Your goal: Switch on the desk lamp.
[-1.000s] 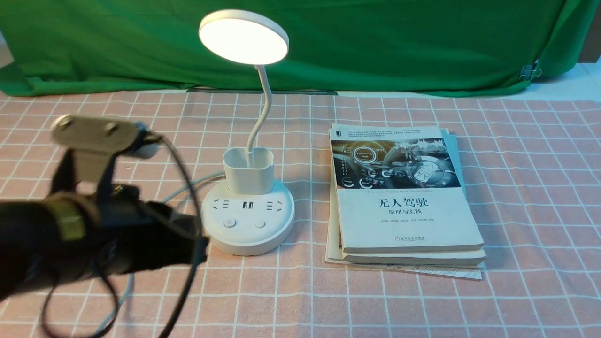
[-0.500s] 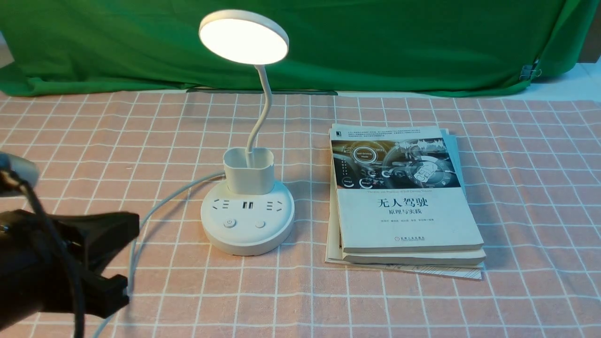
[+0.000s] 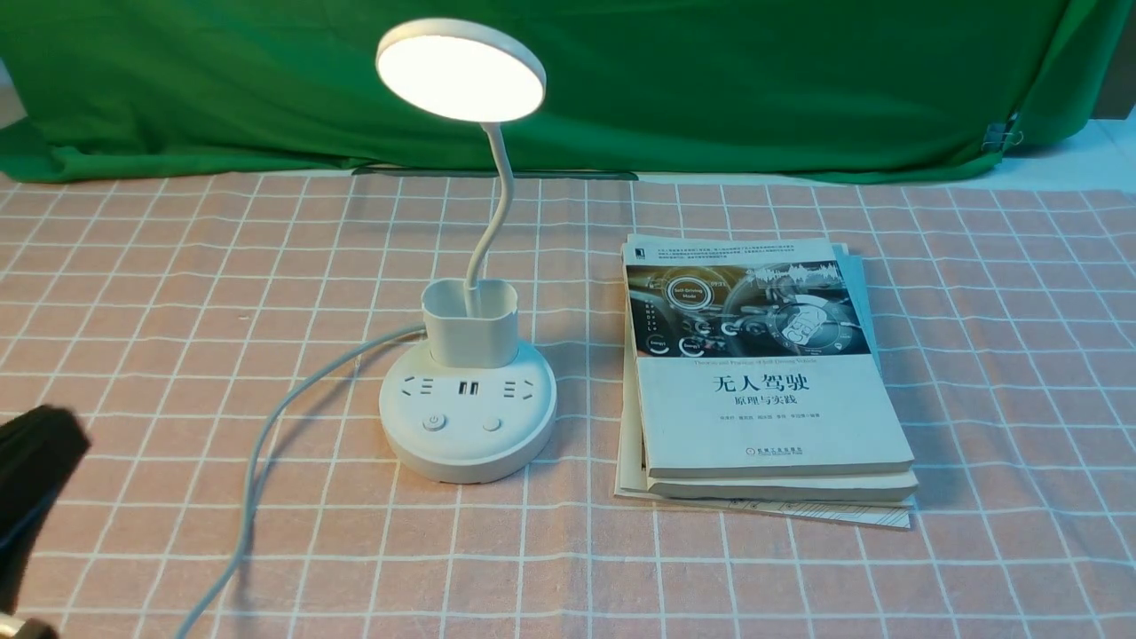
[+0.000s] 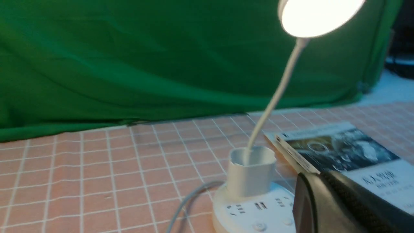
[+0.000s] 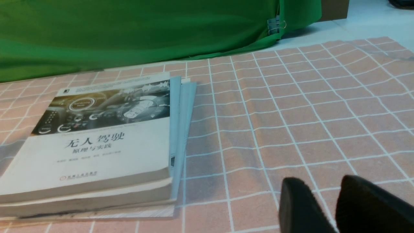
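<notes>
The white desk lamp (image 3: pixel 469 426) stands mid-table, and its round disc head (image 3: pixel 460 69) glows. A thin neck rises from the small cup (image 3: pixel 470 321) on the round base, which carries sockets and two buttons (image 3: pixel 433 422). A grey-white cord (image 3: pixel 266 435) trails off to the near left. My left gripper (image 3: pixel 40 444) shows only as a black tip at the left edge, well clear of the base. Its fingers look pressed together, with nothing held. In the left wrist view the lit head (image 4: pixel 320 14) and base (image 4: pixel 255 210) lie beyond the left gripper (image 4: pixel 305 176). My right gripper (image 5: pixel 326 184) hovers over bare cloth, slightly open and empty.
A stack of books (image 3: pixel 763 373) lies right of the lamp, close to its base; the same books (image 5: pixel 97 139) show in the right wrist view. A pink checked cloth (image 3: pixel 1021 355) covers the table. A green backdrop (image 3: pixel 754 80) hangs along the far edge.
My left arm has drawn back from beside the lamp base toward the near left, almost out of the front view. The lamp head glows in every frame.
</notes>
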Action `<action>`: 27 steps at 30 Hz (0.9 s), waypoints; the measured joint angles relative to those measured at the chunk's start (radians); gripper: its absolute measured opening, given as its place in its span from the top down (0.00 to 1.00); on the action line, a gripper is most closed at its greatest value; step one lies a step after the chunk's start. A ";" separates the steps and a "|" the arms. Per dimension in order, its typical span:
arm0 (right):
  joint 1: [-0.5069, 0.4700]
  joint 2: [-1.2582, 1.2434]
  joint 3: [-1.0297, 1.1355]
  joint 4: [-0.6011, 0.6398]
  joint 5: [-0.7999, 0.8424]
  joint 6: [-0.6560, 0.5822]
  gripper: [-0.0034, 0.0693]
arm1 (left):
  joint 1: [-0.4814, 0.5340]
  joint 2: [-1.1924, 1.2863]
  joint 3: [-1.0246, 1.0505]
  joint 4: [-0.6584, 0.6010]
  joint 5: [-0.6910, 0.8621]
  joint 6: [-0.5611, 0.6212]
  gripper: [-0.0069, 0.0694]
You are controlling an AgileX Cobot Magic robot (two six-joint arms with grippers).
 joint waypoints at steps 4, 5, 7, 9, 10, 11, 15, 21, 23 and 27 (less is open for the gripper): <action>0.000 0.000 0.000 0.000 0.000 0.000 0.62 | 0.160 -0.141 0.128 -0.030 -0.028 0.000 0.88; 0.000 0.000 0.000 0.000 0.000 0.000 0.62 | 0.203 -0.165 0.160 -0.030 -0.029 0.000 0.88; 0.000 0.000 0.000 0.000 0.000 0.000 0.62 | 0.250 -0.190 0.196 -0.031 -0.032 0.000 0.88; 0.000 0.000 0.000 0.000 0.000 0.000 0.62 | 0.286 -0.200 0.231 -0.034 -0.035 0.000 0.88; 0.000 0.000 0.000 0.000 0.000 0.000 0.62 | 0.292 -0.199 0.238 -0.035 -0.035 0.000 0.88; 0.000 0.000 0.000 0.000 0.000 0.000 0.62 | 0.295 -0.200 0.242 -0.035 -0.038 0.000 0.88; 0.000 0.000 0.000 0.000 0.000 0.000 0.62 | 0.298 -0.202 0.242 -0.036 -0.013 0.000 0.88; 0.000 0.000 0.000 0.000 0.000 0.000 0.62 | 0.299 -0.203 0.242 -0.034 0.049 0.000 0.88; 0.000 0.000 0.000 0.000 0.000 0.000 0.62 | 0.299 -0.204 0.242 -0.034 0.065 0.000 0.88; 0.000 0.000 0.000 0.000 0.000 0.000 0.62 | 0.299 -0.204 0.242 -0.034 0.075 0.000 0.88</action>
